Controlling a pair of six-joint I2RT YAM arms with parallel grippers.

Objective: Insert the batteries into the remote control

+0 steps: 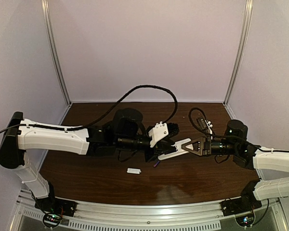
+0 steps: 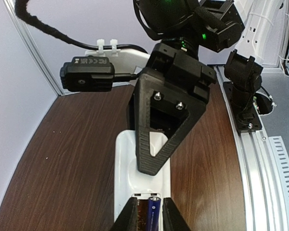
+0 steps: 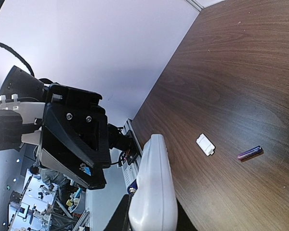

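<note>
The white remote control (image 2: pixel 130 166) is held off the table, back side up, battery bay open. My right gripper (image 1: pixel 184 147) is shut on its far end; its black finger (image 2: pixel 156 139) lies across it. It also shows in the right wrist view (image 3: pixel 154 192). My left gripper (image 2: pixel 150 216) has its fingers close on either side of a purple-blue battery (image 2: pixel 153 214) in the right-hand slot. That battery's tip shows beside the remote (image 3: pixel 130 189). The second battery (image 3: pixel 249 153) lies loose on the table (image 1: pixel 156 163).
The small white cover piece (image 1: pixel 134 170) lies on the dark wood table in front of the grippers, and also shows in the right wrist view (image 3: pixel 205 144). A black cable (image 1: pixel 149 89) loops over the back of the table. Pale walls enclose three sides.
</note>
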